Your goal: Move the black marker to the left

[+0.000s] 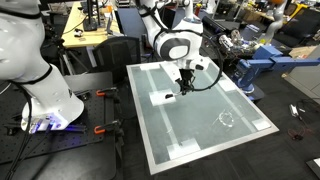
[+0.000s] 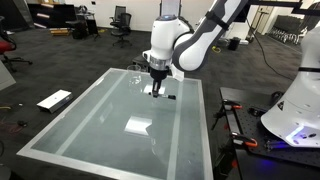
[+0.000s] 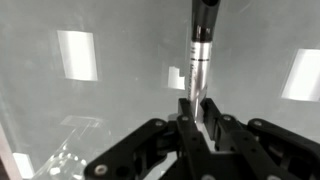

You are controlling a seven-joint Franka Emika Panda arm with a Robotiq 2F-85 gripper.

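Observation:
In the wrist view the black marker (image 3: 200,50) is a slim stick with a grey barrel and a black end. It points away from the camera, and its near end sits between my gripper's (image 3: 198,106) two fingers, which are shut on it. In both exterior views the gripper (image 1: 185,86) (image 2: 157,88) points down, close over the far middle of the grey tabletop (image 1: 200,135) (image 2: 95,130). The marker itself is small but can be made out there.
White tape patches lie on the tabletop (image 1: 168,97) (image 2: 138,126) (image 3: 77,54) (image 3: 303,74). A clear, see-through cup (image 1: 226,118) lies toward one side. A white robot base (image 1: 40,95) (image 2: 295,115) and clamps stand beside the table. Desks and chairs stand behind it.

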